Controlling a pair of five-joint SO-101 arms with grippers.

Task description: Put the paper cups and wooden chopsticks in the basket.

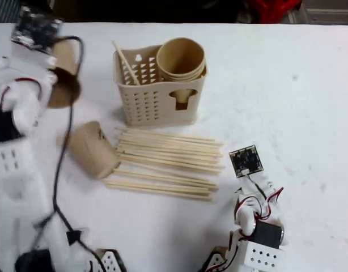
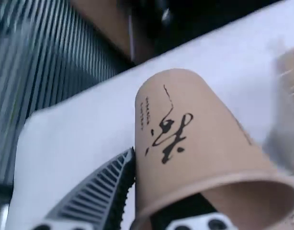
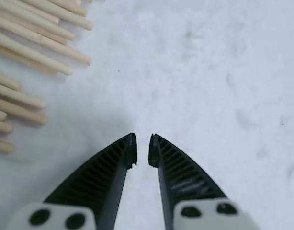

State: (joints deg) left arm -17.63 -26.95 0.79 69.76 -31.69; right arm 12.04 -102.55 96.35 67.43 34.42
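A beige slotted basket (image 1: 154, 105) stands at the back middle of the table, holding stacked paper cups (image 1: 181, 59) and one chopstick (image 1: 126, 62). To its left my left gripper (image 2: 142, 163) is shut on a brown paper cup (image 2: 195, 143), one finger (image 2: 101, 191) outside the wall and the other inside the rim; the high view has this cup (image 1: 63, 76) raised off the table. Another paper cup (image 1: 90, 149) lies on its side beside a pile of several wooden chopsticks (image 1: 165, 161). My right gripper (image 3: 142, 146) is slightly open and holds nothing, low over bare table just right of the chopstick ends (image 3: 37, 52).
A black cable (image 1: 63, 153) runs down the left side past the lying cup. The right arm's body (image 1: 258, 229) sits at the front right edge. The white table (image 1: 293, 102) stretches right of the basket.
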